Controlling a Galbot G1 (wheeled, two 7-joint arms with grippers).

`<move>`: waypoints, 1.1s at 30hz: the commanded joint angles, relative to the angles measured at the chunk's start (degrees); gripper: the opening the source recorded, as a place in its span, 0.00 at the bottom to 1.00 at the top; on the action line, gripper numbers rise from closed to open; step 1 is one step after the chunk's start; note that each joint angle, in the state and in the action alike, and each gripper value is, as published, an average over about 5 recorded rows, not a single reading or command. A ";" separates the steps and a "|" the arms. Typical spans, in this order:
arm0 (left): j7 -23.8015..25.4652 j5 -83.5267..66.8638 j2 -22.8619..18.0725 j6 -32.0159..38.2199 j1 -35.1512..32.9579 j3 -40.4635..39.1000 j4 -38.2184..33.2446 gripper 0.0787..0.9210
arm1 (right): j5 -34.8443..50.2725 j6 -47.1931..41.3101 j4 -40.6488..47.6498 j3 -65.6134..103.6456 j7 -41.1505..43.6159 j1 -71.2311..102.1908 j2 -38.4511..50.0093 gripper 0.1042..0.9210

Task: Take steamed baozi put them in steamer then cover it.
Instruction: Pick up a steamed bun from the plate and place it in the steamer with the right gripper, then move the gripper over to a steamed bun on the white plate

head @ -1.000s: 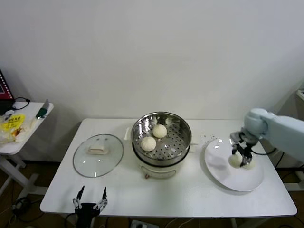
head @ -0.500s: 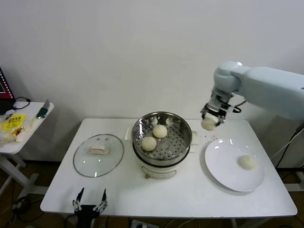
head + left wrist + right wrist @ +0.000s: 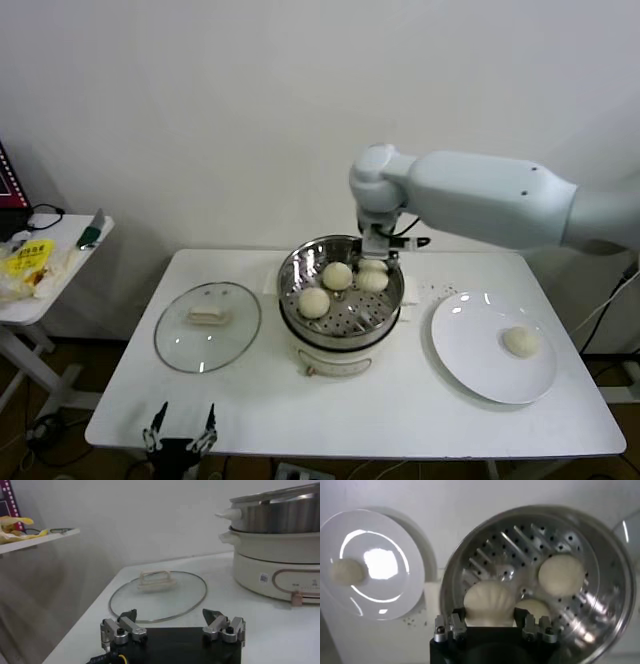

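Right gripper (image 3: 490, 626) clenched on a baozi (image 3: 489, 601) over the steamer (image 3: 300, 272); left gripper (image 3: 172, 625) released, near table edge; pot label unreadable.

place: lab test room | cues: bare white wall (image 3: 200, 120); white table (image 3: 350, 420); side table (image 3: 40, 290)

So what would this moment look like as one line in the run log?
right hand: holding baozi over steamer | left hand: open, idle | plate: one bun | cover: off
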State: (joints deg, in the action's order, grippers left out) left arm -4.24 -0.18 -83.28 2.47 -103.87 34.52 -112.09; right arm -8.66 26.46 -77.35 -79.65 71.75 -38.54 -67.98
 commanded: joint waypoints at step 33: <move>0.04 -1.03 0.36 0.33 -0.20 0.72 -0.02 0.88 | -4.03 0.57 -0.10 6.17 -2.52 3.29 3.04 0.88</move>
State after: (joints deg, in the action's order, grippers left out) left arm -4.20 -1.15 -82.99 2.72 -104.10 35.26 -112.08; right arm -13.83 29.03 -77.48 -75.89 71.08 -32.15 -70.86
